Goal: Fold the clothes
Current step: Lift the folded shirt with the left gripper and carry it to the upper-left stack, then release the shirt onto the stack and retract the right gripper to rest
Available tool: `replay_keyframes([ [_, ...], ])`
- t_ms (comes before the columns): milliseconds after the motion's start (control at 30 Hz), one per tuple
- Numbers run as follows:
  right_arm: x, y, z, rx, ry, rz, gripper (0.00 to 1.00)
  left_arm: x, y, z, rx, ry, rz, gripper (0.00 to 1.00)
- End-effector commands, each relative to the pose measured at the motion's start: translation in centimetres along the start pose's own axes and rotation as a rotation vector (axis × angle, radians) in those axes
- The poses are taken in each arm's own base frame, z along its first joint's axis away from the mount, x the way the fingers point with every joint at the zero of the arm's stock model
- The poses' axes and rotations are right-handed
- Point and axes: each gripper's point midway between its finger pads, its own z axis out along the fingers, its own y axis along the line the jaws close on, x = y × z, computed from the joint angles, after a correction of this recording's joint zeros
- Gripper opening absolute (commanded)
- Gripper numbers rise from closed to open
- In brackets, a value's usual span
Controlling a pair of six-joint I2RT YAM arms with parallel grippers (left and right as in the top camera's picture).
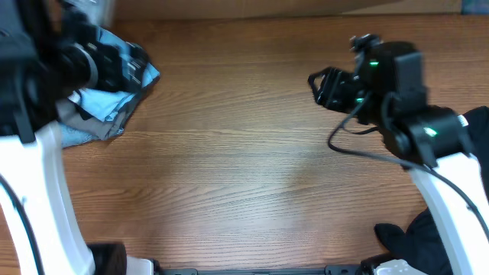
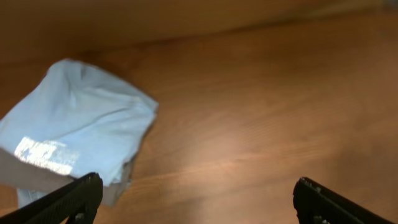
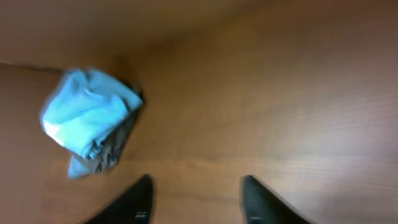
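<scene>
The clothes, a light blue T-shirt, lie folded into a small bundle at the table's far left. In the left wrist view the clothes show a white patch of print near their lower left. My left gripper is open very wide just to their right, nothing between its fingers. From above the left gripper blurs over the bundle's far edge. My right gripper hovers at the far right, well apart from the shirt. In the right wrist view the right gripper stands open over bare wood, the clothes to its far left.
A grey garment peeks out under the blue bundle. Black clothing lies at the near right corner, with more black fabric at the right edge. Bare wooden table spans the middle.
</scene>
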Motion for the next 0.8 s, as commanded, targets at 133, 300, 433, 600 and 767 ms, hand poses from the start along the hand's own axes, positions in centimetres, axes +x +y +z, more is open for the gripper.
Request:
replay_keyframes([
  [133, -3.1, 2.4, -7.3, -0.049, -0.2, -0.065, 0.82, 3.9, -4.6, -3.6, -0.125, 0.076, 0.031, 1.0],
  [300, -2.1, 2.8, -10.9, -0.063, -0.237, -0.114, 0.97, 6.4, -6.5, -4.5, -0.087, 0.101, 0.023, 1.0],
  [433, -0.9, 2.7, -13.1, -0.056, -0.247, -0.212, 1.0, 8.0, -6.2, -5.7, -0.089, 0.097, -0.028, 1.0],
  [600, 0.3, 2.2, -14.1, -0.041, -0.231, -0.257, 1.0, 9.2, -6.0, -7.8, -0.082, 0.052, -0.036, 1.0],
  [767, 0.6, 1.9, -13.6, -0.03, -0.206, -0.251, 1.0, 9.3, -5.9, -8.4, -0.08, 0.035, -0.037, 1.0],
])
